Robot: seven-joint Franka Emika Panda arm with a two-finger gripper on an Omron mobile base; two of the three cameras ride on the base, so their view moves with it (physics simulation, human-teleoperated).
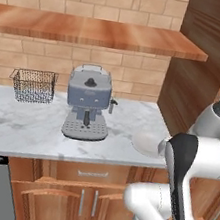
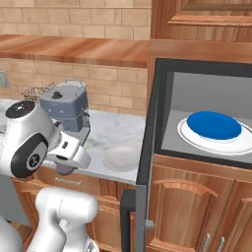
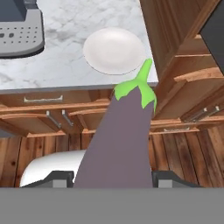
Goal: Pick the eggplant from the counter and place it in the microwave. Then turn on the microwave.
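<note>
On the counter (image 1: 23, 128), the wire basket (image 1: 33, 85) stands left of the coffee machine (image 1: 88, 103), the empty plate (image 1: 148, 143) lies to its right, and the open microwave (image 2: 206, 123), further right, holds a plate with a bowl (image 2: 214, 125).

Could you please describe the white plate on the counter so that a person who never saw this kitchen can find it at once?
Look at the marbled counter, between the grey coffee machine and the open microwave. The white plate lies flat near the counter's front edge, at the end next to the wooden cabinet. It is bare and plain, unlike the plate inside the microwave, which carries a blue mound.
</note>
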